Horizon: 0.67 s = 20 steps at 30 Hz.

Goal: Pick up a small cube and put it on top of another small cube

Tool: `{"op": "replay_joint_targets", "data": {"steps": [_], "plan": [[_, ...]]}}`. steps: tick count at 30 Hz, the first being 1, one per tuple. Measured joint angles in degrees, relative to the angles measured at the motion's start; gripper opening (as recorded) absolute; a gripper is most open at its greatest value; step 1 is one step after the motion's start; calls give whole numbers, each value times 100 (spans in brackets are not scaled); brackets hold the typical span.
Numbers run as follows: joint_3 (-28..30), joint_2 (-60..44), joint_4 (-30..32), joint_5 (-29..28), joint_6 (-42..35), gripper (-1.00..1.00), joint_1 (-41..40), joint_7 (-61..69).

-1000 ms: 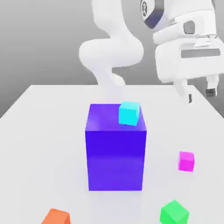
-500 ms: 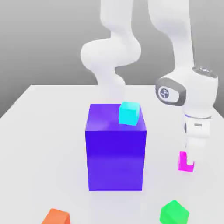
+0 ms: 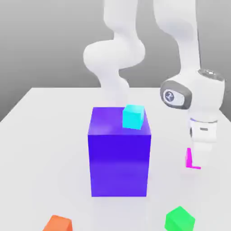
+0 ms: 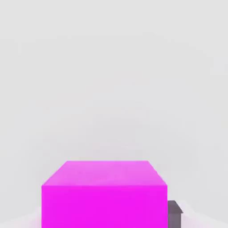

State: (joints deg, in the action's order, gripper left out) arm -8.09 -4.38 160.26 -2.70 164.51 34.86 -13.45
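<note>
Lifting the pink cube [image 4: 104,193] off the desk [image 3: 45,135], right of the big purple block [image 3: 119,153]. Pincer [image 3: 196,166] straddling it; cube gripped. Needing to carry it toward another small cube.

Arm [image 3: 189,40] shell reads as smooth glossy white plastic with soft highlights; the joint cap [image 3: 173,96] is darker grey and looks metallic. Big blue block [image 3: 119,158] is smooth with a slight sheen on top, table [image 3: 40,135] a matt white, faintly reflective under the block. Cyan cube [image 3: 133,116], magenta cube [image 4: 104,196], green cube [image 3: 179,219] and orange cube [image 3: 57,224] are all flat, untextured, plastic-like solids.
</note>
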Motion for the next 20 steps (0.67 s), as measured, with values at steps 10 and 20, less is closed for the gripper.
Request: {"op": "replay_joint_targets", "data": {"steps": [10,20], "plan": [[830,-514,-1899,286,-1379,-100,-975,-293],[1114,-1525,-2611,509,-1087,100,-1313,-305]]}}
